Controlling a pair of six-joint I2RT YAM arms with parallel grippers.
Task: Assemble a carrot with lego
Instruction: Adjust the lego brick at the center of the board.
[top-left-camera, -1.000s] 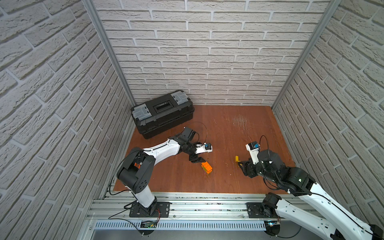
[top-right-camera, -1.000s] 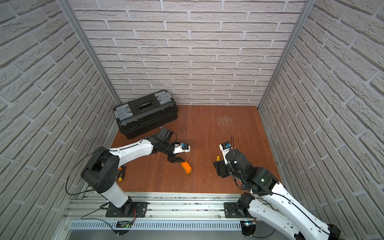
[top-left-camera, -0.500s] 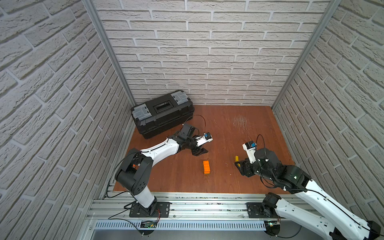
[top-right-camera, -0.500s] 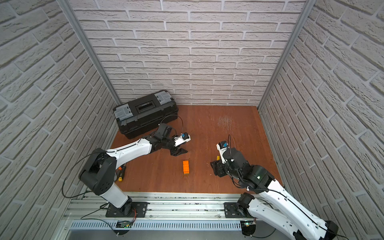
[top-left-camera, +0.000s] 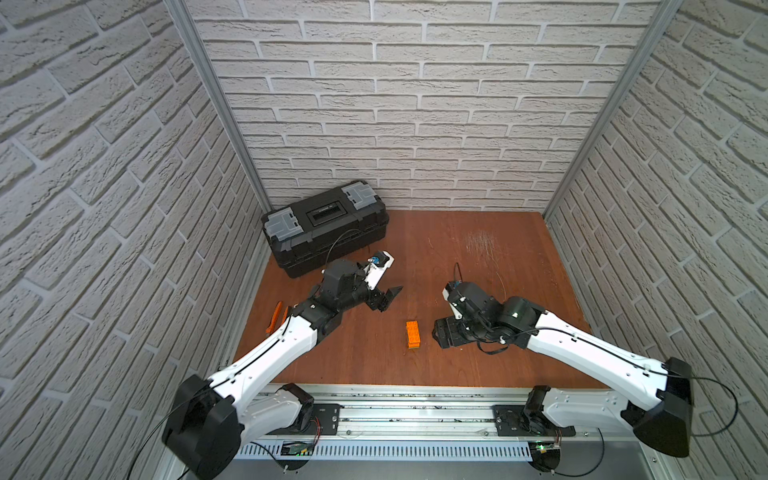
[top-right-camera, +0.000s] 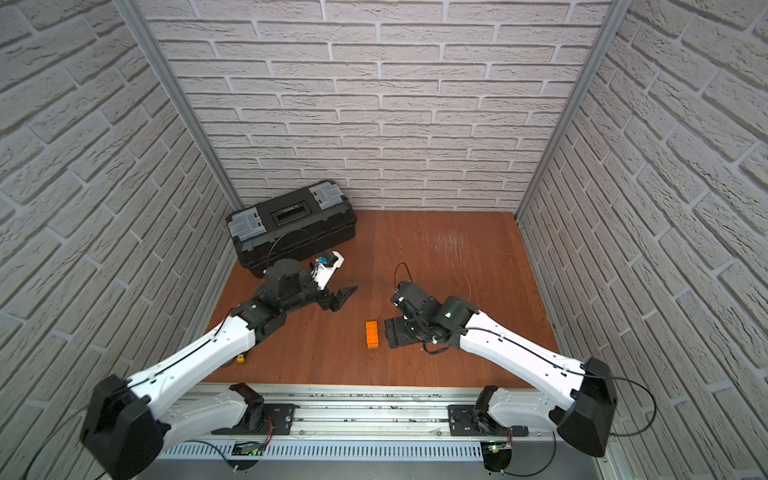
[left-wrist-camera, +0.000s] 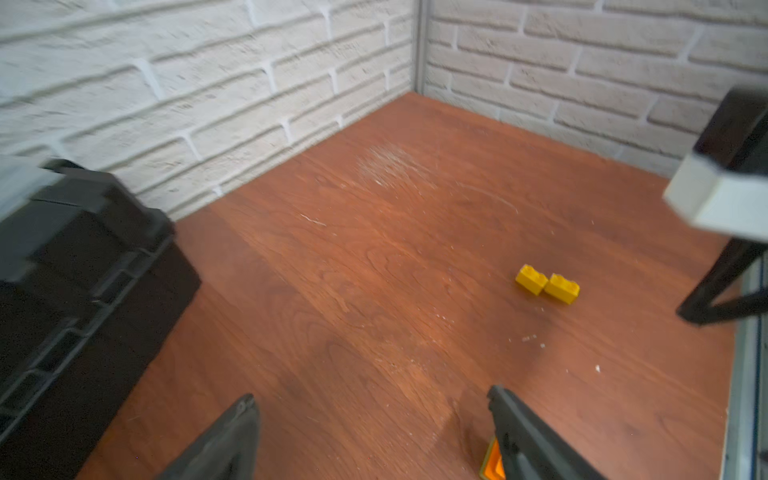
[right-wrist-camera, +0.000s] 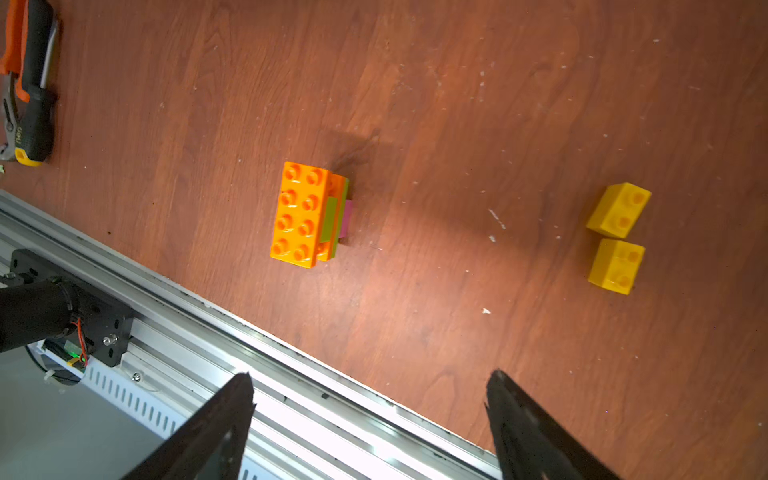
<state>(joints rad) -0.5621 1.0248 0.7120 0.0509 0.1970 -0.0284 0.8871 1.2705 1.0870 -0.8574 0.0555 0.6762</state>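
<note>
The carrot (top-left-camera: 413, 339) is standing free on the tabletop, close to the middle of the front edge. An orange brick is sitting on top, studs up, with orange, lime-green and pink layers showing beneath it in the right wrist view (right-wrist-camera: 309, 214). Nothing is touching it. The left gripper (top-left-camera: 386, 297) is hanging behind it, toward the toolbox (top-left-camera: 324, 226) in the back left corner. Its jaws are standing wide apart and gripping nothing (left-wrist-camera: 372, 395). The right gripper (top-left-camera: 446, 334) is hovering just beside the carrot on the right, jaws likewise spread and empty (right-wrist-camera: 370, 375). Two yellow bricks (right-wrist-camera: 619, 210) are lying side by side, well apart from the carrot. Pliers (top-left-camera: 275, 316) are resting by the left edge.
</note>
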